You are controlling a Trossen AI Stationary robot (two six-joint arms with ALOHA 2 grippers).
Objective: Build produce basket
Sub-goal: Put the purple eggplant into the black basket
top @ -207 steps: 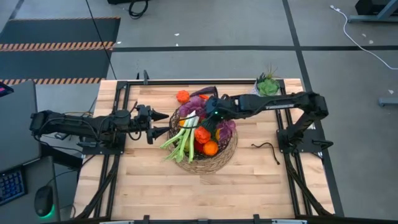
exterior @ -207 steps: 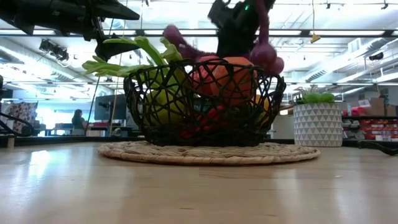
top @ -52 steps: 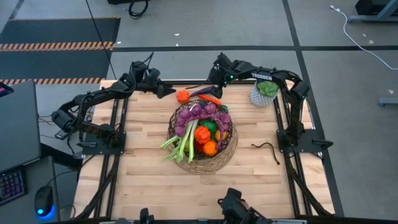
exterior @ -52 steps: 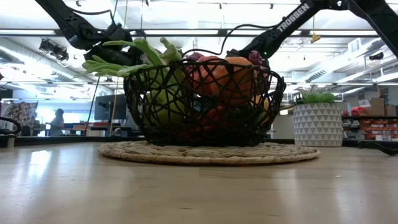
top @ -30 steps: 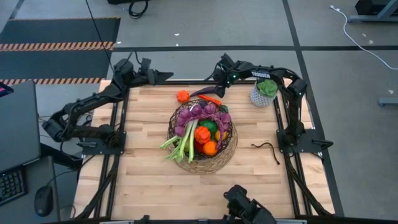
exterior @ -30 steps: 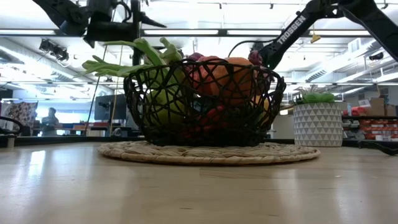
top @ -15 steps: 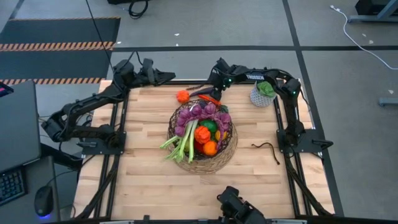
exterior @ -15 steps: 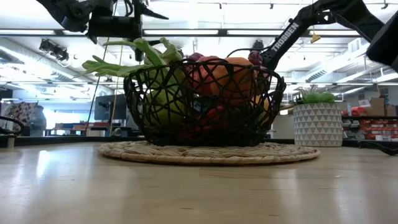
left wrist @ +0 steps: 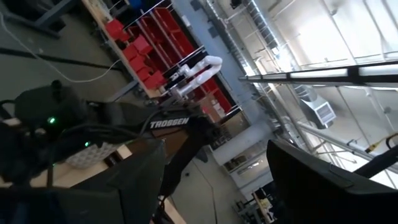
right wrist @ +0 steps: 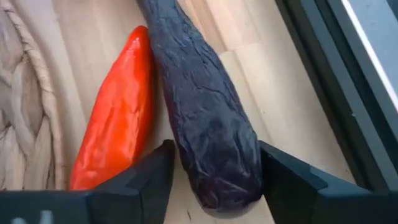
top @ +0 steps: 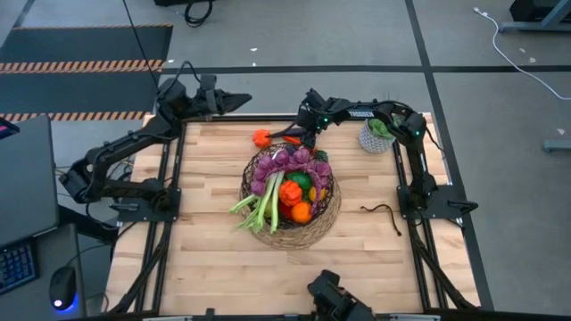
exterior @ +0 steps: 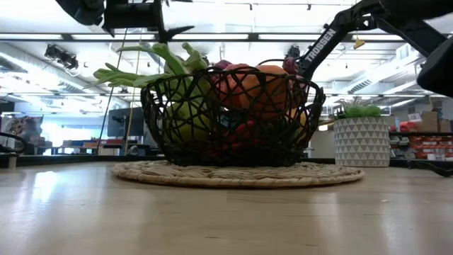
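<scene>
The right gripper (right wrist: 211,180) is straddling a dark purple vegetable (right wrist: 205,118), unclenched, its length running straight ahead; a red pepper (right wrist: 115,112) is lying parallel alongside.

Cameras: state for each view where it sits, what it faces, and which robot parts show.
High: overhead, straight down on the basket; both arms show.
Low: table height, facing the basket; arms above.
Left wrist: raised, aimed into the room; own fingers.
Right wrist: down by the table, on a dark purple vegetable beside a red pepper, between its fingers.
High and low share the basket.
</scene>
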